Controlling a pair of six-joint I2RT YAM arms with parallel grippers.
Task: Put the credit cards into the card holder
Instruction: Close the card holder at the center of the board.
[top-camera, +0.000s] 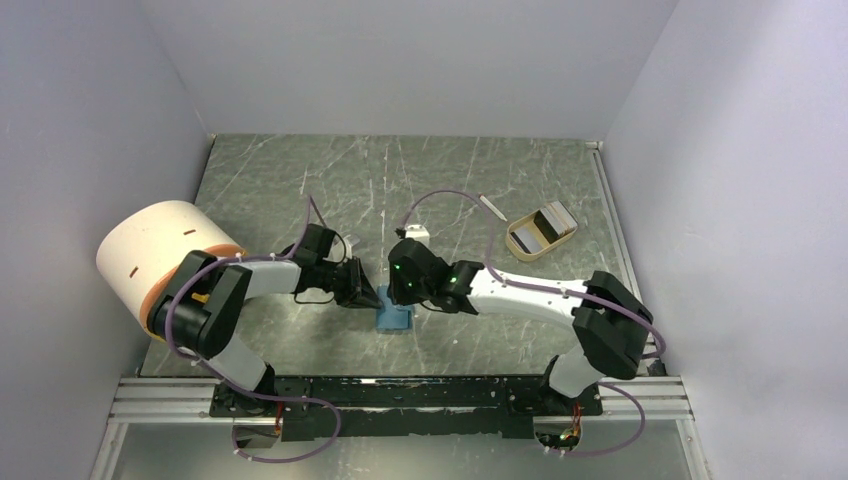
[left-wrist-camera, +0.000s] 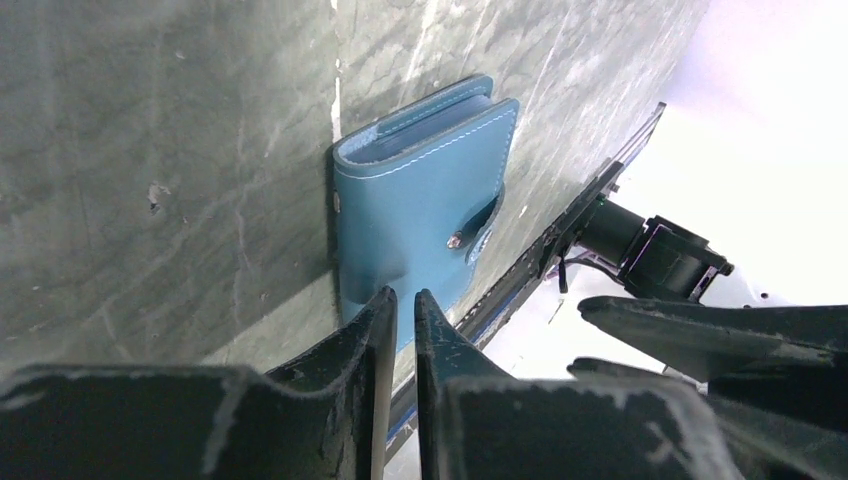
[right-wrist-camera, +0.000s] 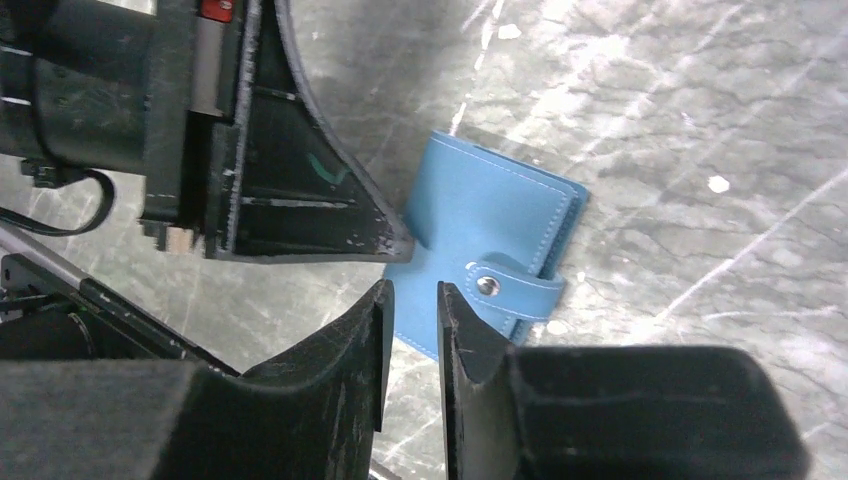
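card holder (right-wrist-camera: 490, 215) looks like matt stitched leather, table (right-wrist-camera: 700, 120) like scuffed marbled stone.

From above, most of the blue wallet (top-camera: 392, 320) shows near 6 o'clock, the upper part partly hidden under the left gripper (top-camera: 370, 296) and right gripper (top-camera: 400, 293). The cards (top-camera: 548, 225) in the tray (top-camera: 513, 238) at 2 o'clock are too small to count. In the left wrist view the wallet's 6 o'clock edge vanishes behind the fingertips (left-wrist-camera: 383, 310).

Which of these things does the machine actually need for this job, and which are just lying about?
Needed: small teal-blue snap-tab card holder; pale and dark flat credit cards.
Lying about: small tan tray holding the cards; thin white stick; big cream cylinder.
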